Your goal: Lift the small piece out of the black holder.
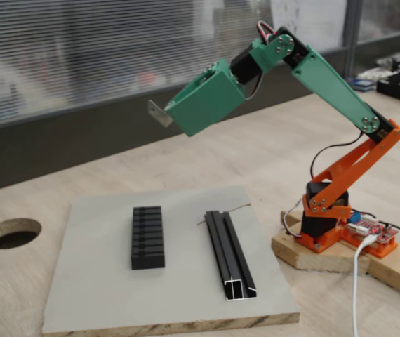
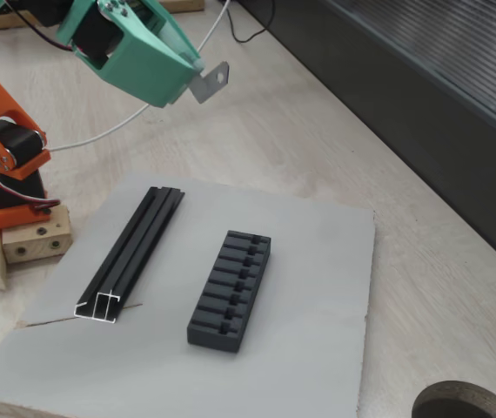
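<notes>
Green end effector [image 1: 166, 116] hangs high in the air, pinching the small flat silver-grey metal piece [image 2: 211, 82] with a hole; its fingers are mostly hidden by the green housing. Below, the ridged matte black holder block [image 1: 147, 237] lies on a grey board [image 2: 318, 287] atop the wooden bench [image 1: 256, 151], beside a long black channel rail [image 2: 132, 252]. No readable writing.

The small piece [image 2: 211, 81] (silver, holed) hangs high above the slotted black holder [image 2: 231, 290].

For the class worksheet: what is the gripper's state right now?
Gripper: raised above the board, shut on the small piece.
</notes>
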`<state>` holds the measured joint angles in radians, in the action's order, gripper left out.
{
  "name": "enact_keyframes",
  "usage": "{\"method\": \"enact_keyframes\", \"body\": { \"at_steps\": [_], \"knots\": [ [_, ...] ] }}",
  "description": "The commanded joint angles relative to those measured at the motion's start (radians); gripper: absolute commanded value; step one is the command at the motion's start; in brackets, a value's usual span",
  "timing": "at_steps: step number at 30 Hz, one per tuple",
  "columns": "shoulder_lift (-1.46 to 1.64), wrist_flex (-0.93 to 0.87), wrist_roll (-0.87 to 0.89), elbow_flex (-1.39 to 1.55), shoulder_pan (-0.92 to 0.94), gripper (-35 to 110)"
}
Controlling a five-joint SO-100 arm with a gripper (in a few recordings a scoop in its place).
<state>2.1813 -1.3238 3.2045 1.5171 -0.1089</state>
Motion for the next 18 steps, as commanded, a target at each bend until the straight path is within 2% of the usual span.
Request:
{"method": "enact_keyframes", "body": {
  "at_steps": [1, 18],
  "knots": [
    [0.058, -0.005, 0.009, 0.003, -0.008, 2],
    [0.078, -0.002, 0.002, 0.002, -0.006, 2]
  ]
}}
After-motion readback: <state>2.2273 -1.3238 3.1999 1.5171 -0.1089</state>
